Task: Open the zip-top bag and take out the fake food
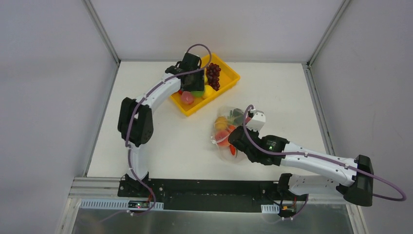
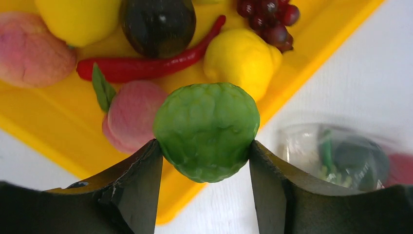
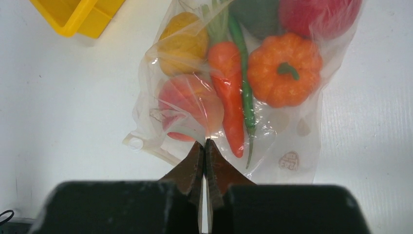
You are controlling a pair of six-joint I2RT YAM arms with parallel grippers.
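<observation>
Left gripper is clamped on a green, bumpy, glossy plastic fruit. It hangs over the rim of the yellow plastic tray, at 12 o'clock on the white table. Reads as the drop-off step.

Part of the fruit sits over the rim. I'd shift it toward 11 o'clock in the wrist view, go low, then part the jaws. It's round and likely to roll.

Right gripper has its fingers together, pinching film at the 6 o'clock edge of the clear crinkly plastic zip-top bag. The bag lies flat mid-table, 5 o'clock from the tray.

Not empty: orange plastic carrot, orange pumpkin, plus red, yellow and green pieces inside. Can't tell if the mouth is open.
</observation>
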